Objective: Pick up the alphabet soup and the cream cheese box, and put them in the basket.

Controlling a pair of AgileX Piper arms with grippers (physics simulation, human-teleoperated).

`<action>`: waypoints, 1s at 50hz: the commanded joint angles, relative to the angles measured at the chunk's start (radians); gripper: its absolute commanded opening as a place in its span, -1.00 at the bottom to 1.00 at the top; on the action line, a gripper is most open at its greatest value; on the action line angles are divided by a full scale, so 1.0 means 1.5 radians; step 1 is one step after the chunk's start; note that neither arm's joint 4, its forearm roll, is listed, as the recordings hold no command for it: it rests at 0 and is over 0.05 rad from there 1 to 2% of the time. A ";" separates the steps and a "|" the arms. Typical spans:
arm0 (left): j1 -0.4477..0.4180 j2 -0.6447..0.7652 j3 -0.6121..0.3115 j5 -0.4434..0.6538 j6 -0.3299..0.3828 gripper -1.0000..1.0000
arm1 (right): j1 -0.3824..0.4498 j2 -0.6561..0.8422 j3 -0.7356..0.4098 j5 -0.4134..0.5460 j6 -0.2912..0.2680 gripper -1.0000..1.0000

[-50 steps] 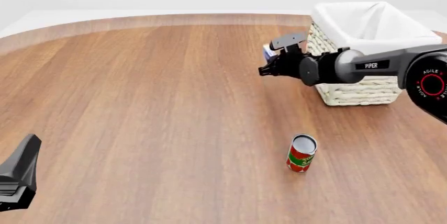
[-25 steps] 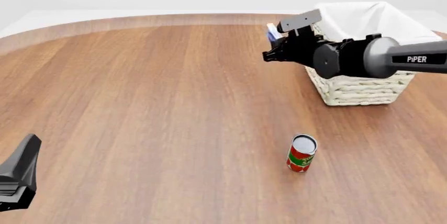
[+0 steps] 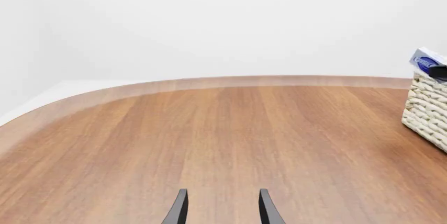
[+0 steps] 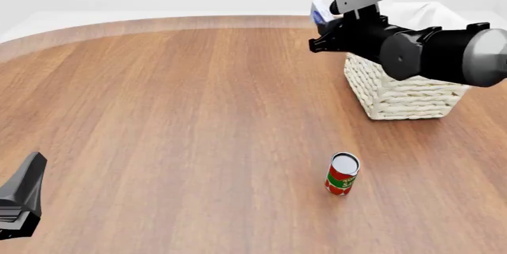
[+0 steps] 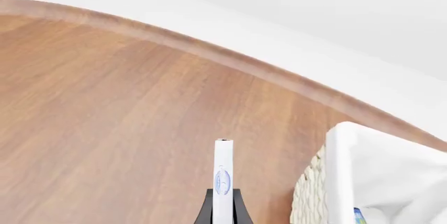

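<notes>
While the right gripper (image 4: 323,21) grips the cream cheese box (image 4: 320,10) edge-on between its closed fingers, the box hangs in the air just beside the basket (image 4: 404,97), at the corner facing the table's centre and level with the liner rim. In the right wrist view the box (image 5: 223,179) stands as a thin white strip next to the basket's liner (image 5: 342,171). A blue and white item (image 5: 359,216) lies inside the basket; what it is cannot be told. The left gripper (image 3: 220,211), well apart from the basket, holds nothing, fingers spread. A red and green can (image 4: 342,174) stands upright on the table (image 4: 174,111), nearer the arms than the basket.
</notes>
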 commanded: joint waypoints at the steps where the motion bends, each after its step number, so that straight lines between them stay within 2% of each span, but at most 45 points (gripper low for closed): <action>1: 0.000 0.000 0.000 0.000 0.000 1.00 | -0.005 -0.072 0.019 0.009 -0.006 -1.00; 6: 0.000 0.000 0.000 0.000 0.000 1.00 | -0.016 -0.101 0.023 0.023 -0.002 -1.00; 30: 0.000 0.000 0.000 0.000 0.000 1.00 | -0.063 -0.182 -0.011 0.088 -0.036 -1.00; 44: 0.000 0.000 0.000 0.000 0.000 1.00 | -0.116 -0.172 -0.071 0.140 -0.052 -1.00; 50: 0.000 0.000 0.000 0.000 0.000 1.00 | -0.142 -0.153 -0.097 0.158 -0.075 -1.00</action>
